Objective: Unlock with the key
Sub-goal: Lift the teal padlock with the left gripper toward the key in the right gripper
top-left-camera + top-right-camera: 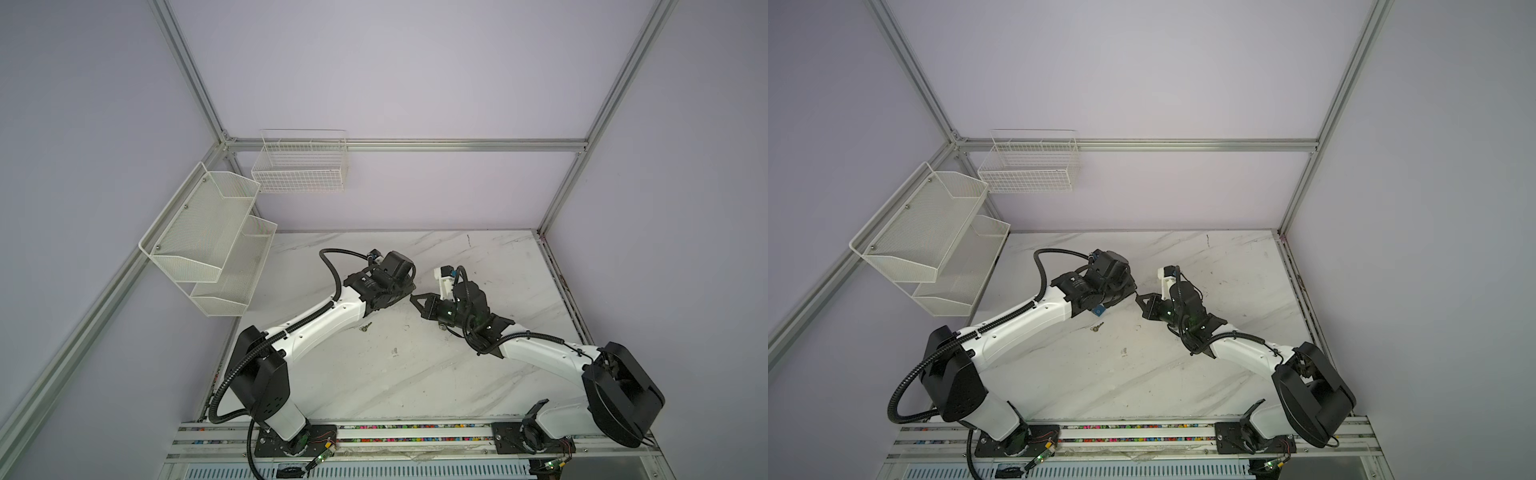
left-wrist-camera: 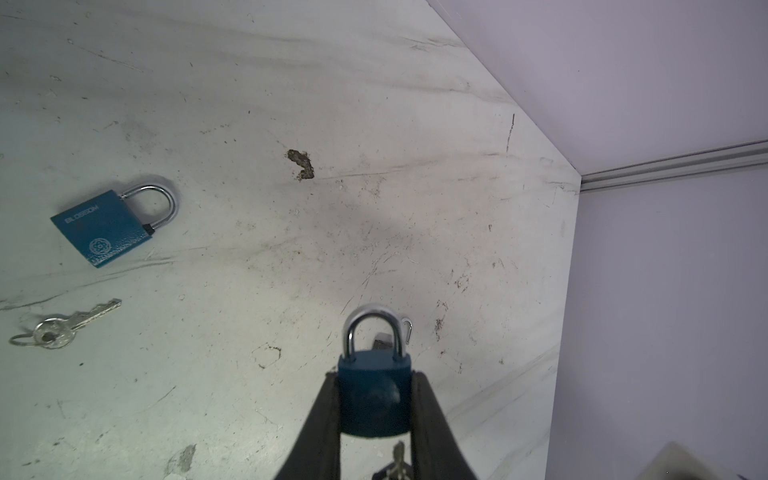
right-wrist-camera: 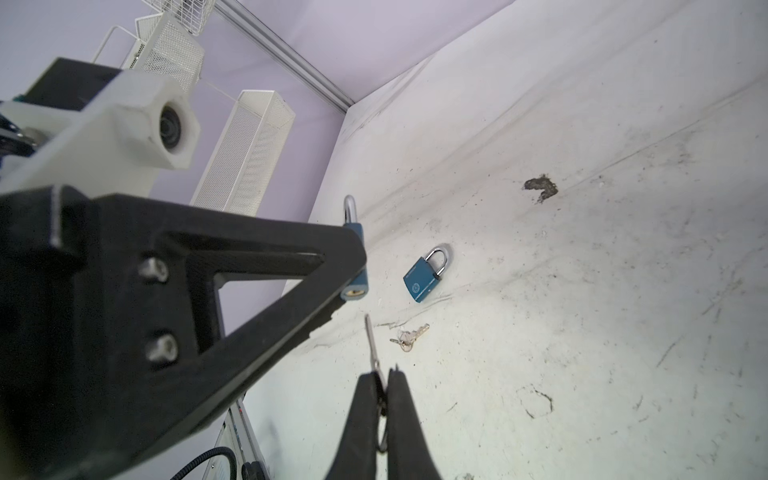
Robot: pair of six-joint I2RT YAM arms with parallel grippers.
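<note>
Over the middle of the marble tabletop [image 1: 415, 374], the two arms met nose to nose, with the left arm [image 1: 316, 328] coming in from about 8 o'clock and the right arm [image 1: 536, 349] from about 4 o'clock in both top views. So the left gripper [image 2: 376, 380] was clamped on the body of a blue padlock [image 2: 373, 409], held up off the table, and its shackle [image 2: 374, 309] looked closed. Meanwhile the right gripper [image 3: 382, 376] was pinched tight on the key [image 3: 371, 338]. The blade stuck out past the fingertips and aimed roughly at the brass keyway [image 3: 351, 293] on the lock's bottom face, close but not in yet. A second padlock [image 1: 1099, 310] lay flat on the table with a spare key [image 1: 1096, 328] just beside it at its 6 o'clock. Both were untouched, so I'd ignore those. My read was that this was the lining-up bit before insertion. To do it well I'd square the blade with the keyway first, since it looked a little off-axis in the right wrist view. Then I'd push in slow and straight while the left side holds the lock rock steady. The key seemed gripped only by its bow, so a sideways shove could twist it in the pads. I'd turn only once it's fully seated.
</note>
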